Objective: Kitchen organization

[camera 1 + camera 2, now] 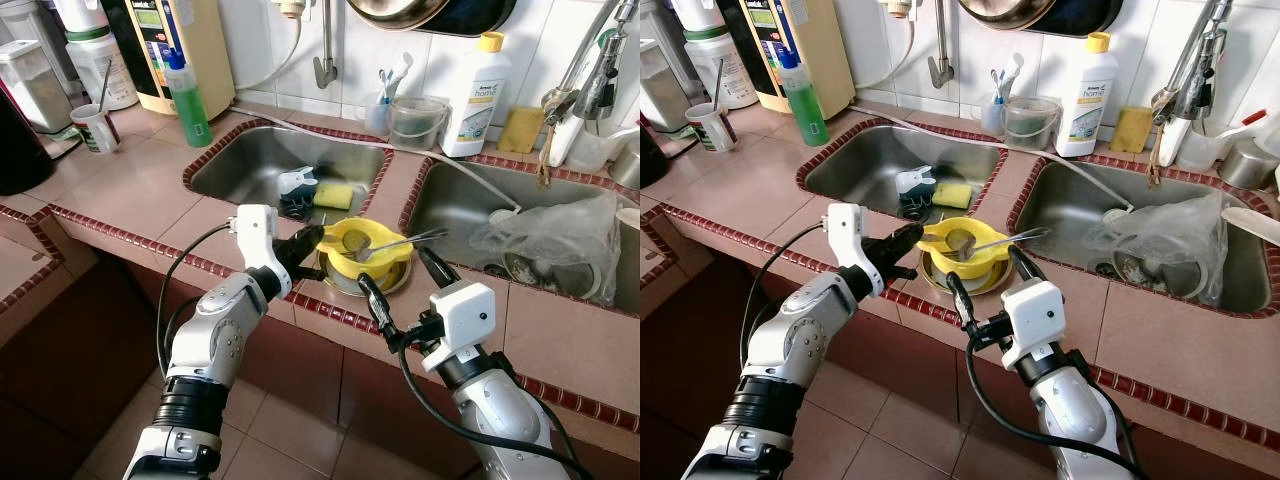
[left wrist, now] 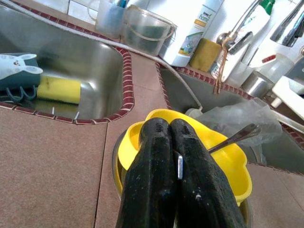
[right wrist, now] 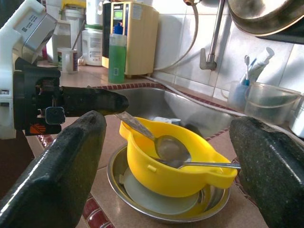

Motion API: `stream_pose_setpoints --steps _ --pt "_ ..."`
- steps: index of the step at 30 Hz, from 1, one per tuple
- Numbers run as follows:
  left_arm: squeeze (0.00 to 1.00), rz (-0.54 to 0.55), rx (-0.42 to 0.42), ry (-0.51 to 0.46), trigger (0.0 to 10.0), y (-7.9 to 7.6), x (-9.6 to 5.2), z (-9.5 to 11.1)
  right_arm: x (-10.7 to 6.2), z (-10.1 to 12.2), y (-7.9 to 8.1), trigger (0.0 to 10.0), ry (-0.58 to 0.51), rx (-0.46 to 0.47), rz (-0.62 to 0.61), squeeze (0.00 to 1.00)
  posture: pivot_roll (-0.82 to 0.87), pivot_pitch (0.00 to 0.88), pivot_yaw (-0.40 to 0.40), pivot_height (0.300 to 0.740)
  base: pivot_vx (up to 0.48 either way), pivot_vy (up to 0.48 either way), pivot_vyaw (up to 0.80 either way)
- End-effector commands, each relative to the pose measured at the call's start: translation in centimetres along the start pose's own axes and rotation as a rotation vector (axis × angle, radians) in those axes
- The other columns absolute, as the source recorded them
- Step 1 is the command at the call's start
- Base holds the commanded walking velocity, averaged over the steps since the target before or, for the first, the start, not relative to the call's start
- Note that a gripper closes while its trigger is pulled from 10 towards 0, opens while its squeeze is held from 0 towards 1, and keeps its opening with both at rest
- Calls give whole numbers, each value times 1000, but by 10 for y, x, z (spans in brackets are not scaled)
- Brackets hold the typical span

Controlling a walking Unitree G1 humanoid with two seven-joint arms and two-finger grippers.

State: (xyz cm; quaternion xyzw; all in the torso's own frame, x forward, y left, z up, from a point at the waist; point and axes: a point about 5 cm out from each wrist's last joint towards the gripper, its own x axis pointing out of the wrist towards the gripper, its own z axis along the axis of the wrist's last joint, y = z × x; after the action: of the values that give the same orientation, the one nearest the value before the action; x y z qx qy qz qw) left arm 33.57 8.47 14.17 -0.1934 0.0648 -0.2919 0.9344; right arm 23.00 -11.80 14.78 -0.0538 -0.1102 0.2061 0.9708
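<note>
The left gripper [image 1: 318,238] is pinching a spoon handle [image 3: 135,125] at the yellow bowl [image 1: 368,250], which is sitting in a steel bowl [image 3: 166,199] between the sinks. The right gripper [image 1: 398,268] is waiting wide open nearby; lifting seems next.

You have the yellow plastic bowl [image 1: 368,250] nested in a round steel bowl [image 1: 392,281] on the counter strip between the two steel sinks; a metal spoon and a metal fork lie inside it.
</note>
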Motion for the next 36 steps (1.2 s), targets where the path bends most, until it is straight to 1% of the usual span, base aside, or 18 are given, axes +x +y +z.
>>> stream_pose_setpoints --steps 1,10,13,15,16,17,18,19,20,24,26,28,29,31,34,35,36 --pt "0 -5 13 -6 0 0 -1 5 1 4 1 10000 -16 3 6 0 -96 0 81 740 0 0 0" --pt "0 -20 17 -27 0 1 -1 14 3 4 -1 10000 -20 -1 6 0 -90 0 74 740 0 0 0" --pt "0 -41 41 -34 0 2 -2 20 3 5 -1 10000 -21 -1 8 0 -89 0 72 740 0 0 0" --pt "0 -71 64 -42 0 3 -3 29 4 5 -2 10000 -21 -3 9 0 -87 0 68 740 0 0 0" --pt "0 -89 88 -40 0 3 -3 32 4 5 -3 10000 -21 -4 10 0 -85 0 67 740 0 0 0" --pt "0 -118 105 -46 5647 2 -4 35 5 5 -3 10000 -21 -4 10 0 -84 0 63 740 0 0 0" --pt "0 -152 116 -47 9412 0 -6 38 5 5 -4 10000 -21 -5 11 0 -83 0 63 740 0 0 0" --pt "0 -196 128 -57 10000 -1 -8 45 6 5 -4 10000 -21 -5 15 0 -81 0 61 740 0 0 0" --pt "0 -209 134 -65 10000 -1 -9 51 6 4 -4 10000 -21 -8 19 0 -78 0 56 740 0 0 0" --pt "0 -240 156 -89 10000 -1 -10 61 8 5 -4 10000 -23 -6 26 0 -75 0 52 740 0 0 0" --pt "0 -238 159 -112 10000 1 -11 68 9 5 -5 10000 -25 -7 27 0 -73 0 50 740 0 0 0" --pt "0 -232 160 -118 10000 1 -11 69 9 5 -5 10000 -26 -8 27 0 -70 0 48 740 0 0 0" --pt "0 -195 168 -146 10000 4 -9 76 12 7 -8 10000 -42 -7 7 0 -66 0 46 740 0 0 0" --pt "0 -160 179 -176 10000 7 -8 81 15 9 -12 10000 -59 7 -26 0 -64 0 45 740 0 0 0" --pt "0 -137 182 -181 10000 8 -7 81 18 12 -16 10000 -80 8 -57 0 -62 0 43 740 0 0 0" --pt "0 -108 205 -191 10000 9 -5 81 22 16 -23 10000 -102 5 -115 0 -63 0 43 740 0 0 0" --pt "0 -93 207 -192 10000 10 -5 80 24 18 -27 10000 -115 4 -150 0 -62 0 42 740 0 0 0"
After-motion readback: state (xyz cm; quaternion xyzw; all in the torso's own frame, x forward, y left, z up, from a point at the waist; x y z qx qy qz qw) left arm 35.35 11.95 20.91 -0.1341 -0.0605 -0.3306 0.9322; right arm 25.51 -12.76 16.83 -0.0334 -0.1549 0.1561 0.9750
